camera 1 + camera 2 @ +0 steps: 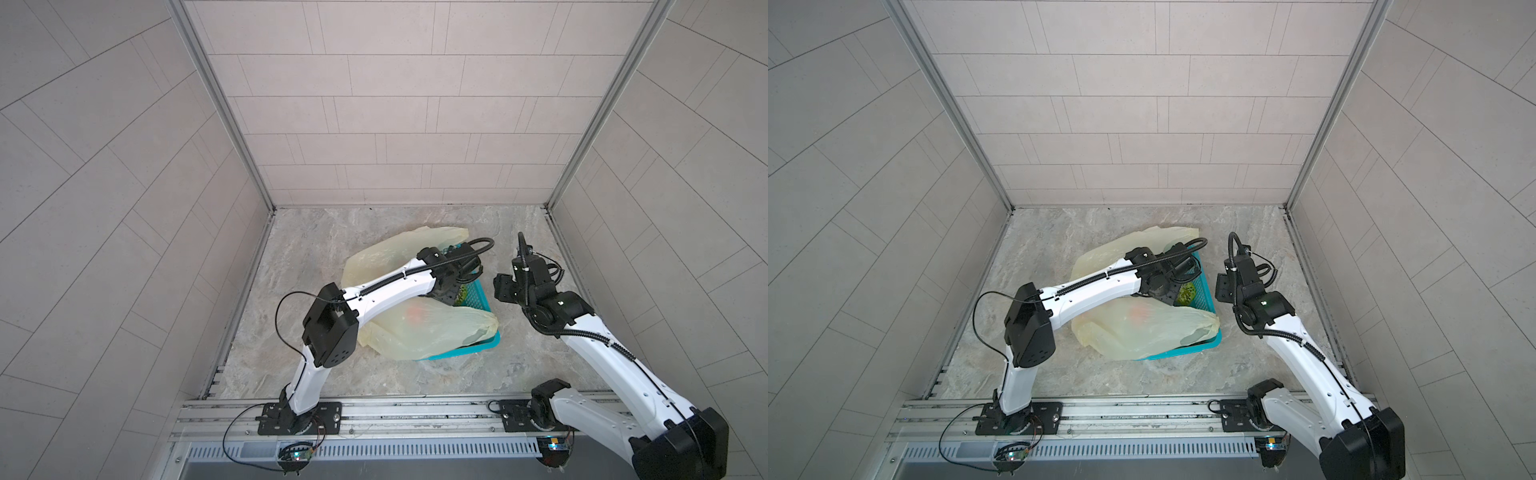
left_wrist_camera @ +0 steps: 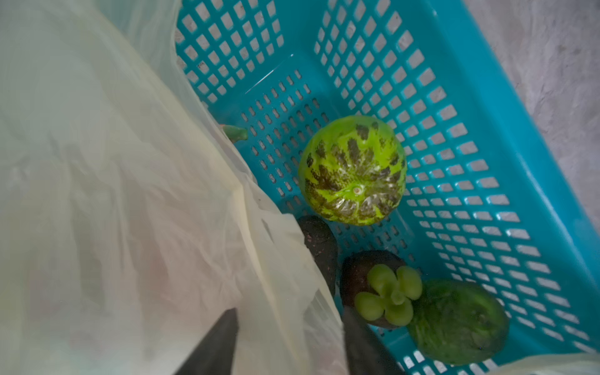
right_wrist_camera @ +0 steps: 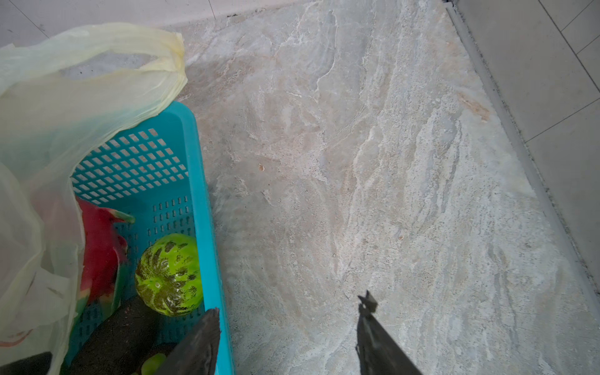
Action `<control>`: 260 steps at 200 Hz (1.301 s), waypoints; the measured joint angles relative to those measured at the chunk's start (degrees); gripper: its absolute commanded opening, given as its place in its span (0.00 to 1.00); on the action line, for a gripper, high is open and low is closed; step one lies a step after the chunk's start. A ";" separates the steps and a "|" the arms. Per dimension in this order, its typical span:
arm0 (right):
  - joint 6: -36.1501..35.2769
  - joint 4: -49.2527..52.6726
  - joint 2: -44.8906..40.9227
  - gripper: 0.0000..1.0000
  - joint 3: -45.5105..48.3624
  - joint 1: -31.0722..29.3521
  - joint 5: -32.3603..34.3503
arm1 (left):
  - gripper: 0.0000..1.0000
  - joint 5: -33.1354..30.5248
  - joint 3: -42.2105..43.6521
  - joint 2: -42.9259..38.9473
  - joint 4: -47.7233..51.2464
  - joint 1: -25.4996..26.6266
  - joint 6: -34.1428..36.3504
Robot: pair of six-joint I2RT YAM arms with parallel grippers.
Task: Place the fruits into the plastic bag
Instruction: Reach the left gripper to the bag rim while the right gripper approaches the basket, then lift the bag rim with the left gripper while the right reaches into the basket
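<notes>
Draping plastic bag (image 2: 130, 194) between left end effector (image 2: 289, 341) fingertips

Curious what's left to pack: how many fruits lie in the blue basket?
5: striped green ball, uncovered; dark avocado at the bag's edge; purple mangosteen beside it; green avocado next to that; dragon fruit half under the bag. More may be hidden.

Both top views look steeply down from high above the arms' base rail onto the marble table (image 1: 316, 232) and tiled walls, far off, sharing nearly the whole scene. The left wrist view peers close into the teal basket (image 2: 487, 107) beside the plastic bag (image 2: 113, 194). The right wrist view looks down from somewhat farther, sharing the basket and the striped green ball (image 3: 168, 276) with it
</notes>
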State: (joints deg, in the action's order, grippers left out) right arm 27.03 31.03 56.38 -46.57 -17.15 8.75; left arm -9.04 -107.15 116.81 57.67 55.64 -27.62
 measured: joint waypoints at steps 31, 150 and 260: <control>0.00 0.04 -0.15 0.63 0.09 0.00 -0.74 | 0.00 -0.02 -1.16 -0.52 1.79 -0.31 0.55; -1.55 -4.92 2.32 0.64 -4.11 -9.27 -11.39 | 0.00 30.51 39.65 -40.00 -29.90 -22.71 4.74; 1.57 -13.86 17.62 0.65 -9.73 -18.03 -23.76 | 0.00 44.59 56.33 -48.02 -58.75 -32.54 -8.24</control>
State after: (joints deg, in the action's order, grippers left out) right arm 28.60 17.17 74.00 -56.29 -35.18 -15.00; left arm 35.55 -50.83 68.79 -1.08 23.09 -35.86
